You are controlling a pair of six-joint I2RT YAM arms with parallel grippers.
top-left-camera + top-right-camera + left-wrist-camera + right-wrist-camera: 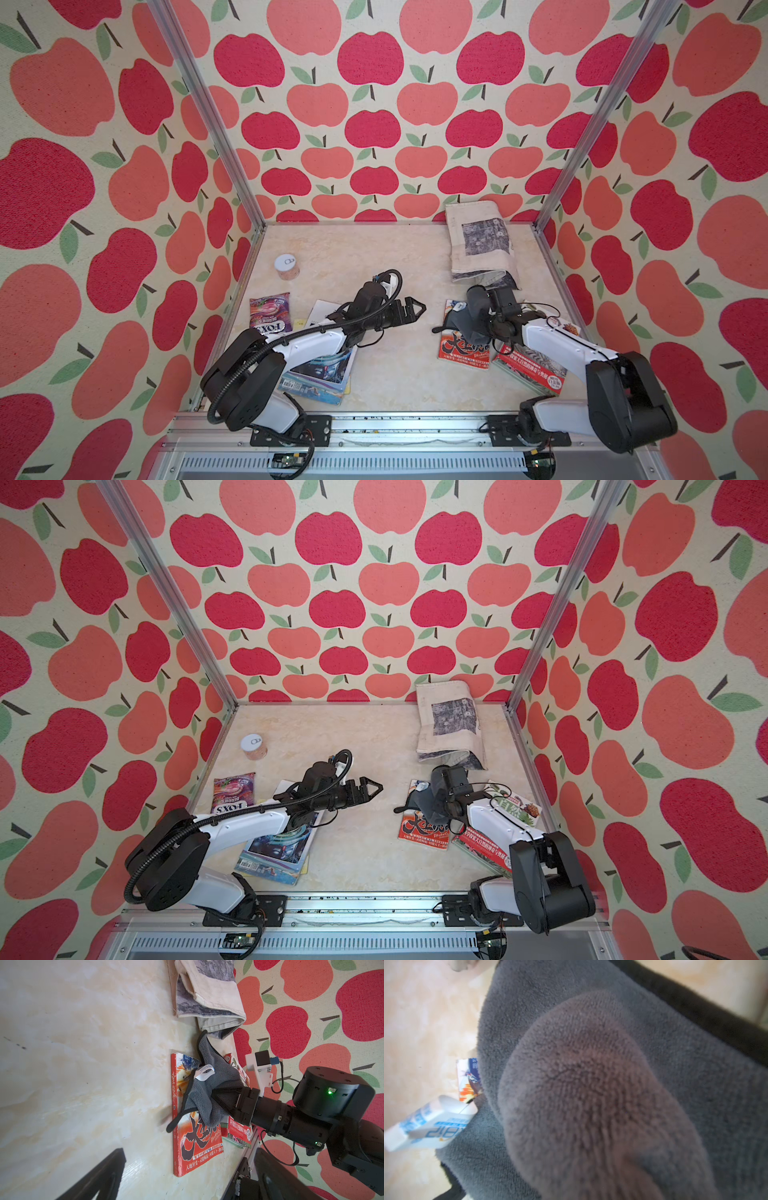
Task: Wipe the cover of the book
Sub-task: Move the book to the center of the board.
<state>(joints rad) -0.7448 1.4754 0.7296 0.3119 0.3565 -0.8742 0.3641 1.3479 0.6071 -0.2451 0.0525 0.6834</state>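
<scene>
While left claw point(417, 309) hangs spread wide above table point(374, 257), right claw point(218, 1101) clenches grey cloth point(209, 1084) on red book point(199, 1147).

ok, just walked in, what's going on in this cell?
The right gripper is shut on a grey cloth, which drapes over the cover of the red book lying flat on the table. The left gripper is open and empty, held above bare table beside that book.

I count at least four books point(463, 353), one cloth point(473, 320), one can point(286, 268), one sweets packet point(269, 316), one folded bag point(482, 241).
</scene>
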